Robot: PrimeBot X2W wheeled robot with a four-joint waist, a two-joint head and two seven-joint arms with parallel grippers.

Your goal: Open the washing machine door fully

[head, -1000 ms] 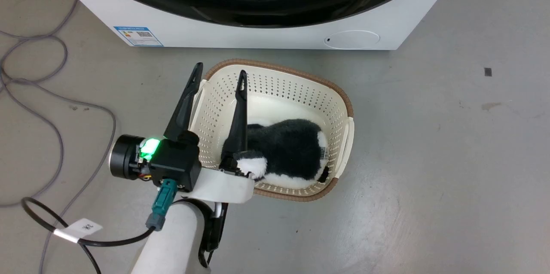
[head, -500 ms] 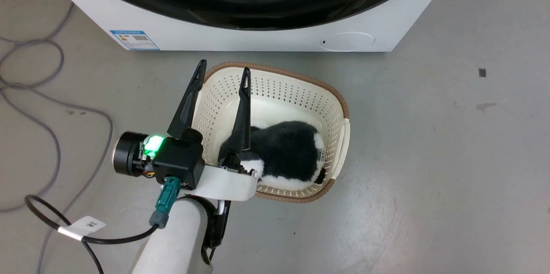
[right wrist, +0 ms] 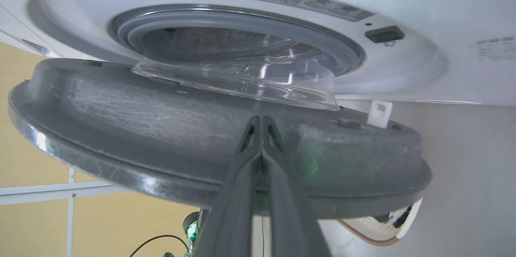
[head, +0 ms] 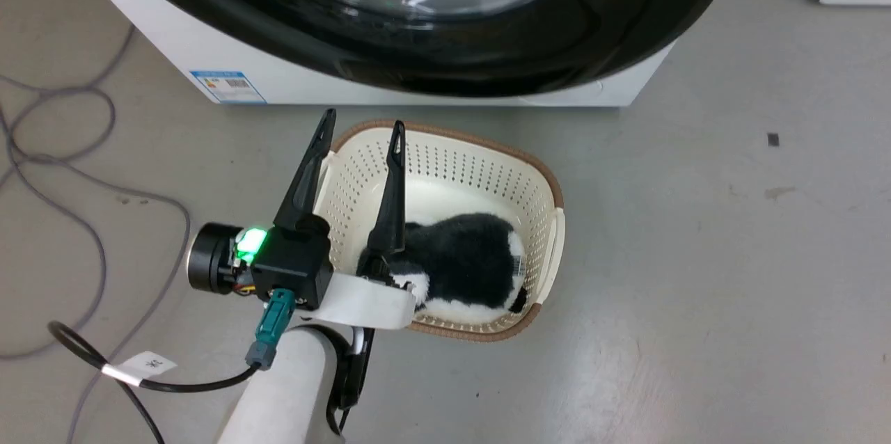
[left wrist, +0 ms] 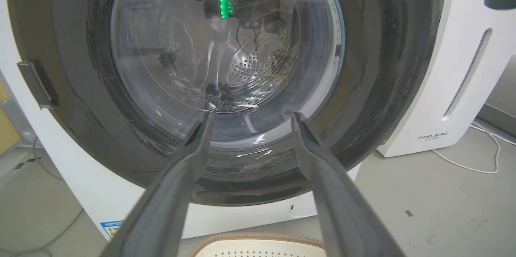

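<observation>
Washing machine door (head: 445, 68), that big round glossy black disc with the clear bulging glass bowl (right wrist: 242, 75) in its middle, stands ajar, swung partway off the front of the big white front-loading washing machine (head: 209, 58). The right wrist view shows a plain gap between the door's grey inner face and the grey-blue rubber ring (right wrist: 225, 17) around the drum mouth. Right gripper (right wrist: 262, 122) is clenched tight, its two dark fingers pressed flat together with nothing between them. The tips are up against that grey inner face just below the bowl, touching or just short, I can't tell. Over to the left gripper (head: 363, 120): released, spread wide, empty. It hangs over the left end of a cream perforated plastic basket with a brown woven rim (head: 473, 159), one finger above the inside and the other beside the rim. The basket sits on the grey floor just in front of the machine, with a black-and-white plush toy (head: 466, 256) lying in it. From the left wrist, the spread fingers (left wrist: 173, 192) frame the door's front, a small black latch tab (left wrist: 38, 83) at its left edge and a tall white appliance (left wrist: 455, 88) just beyond its right edge.
</observation>
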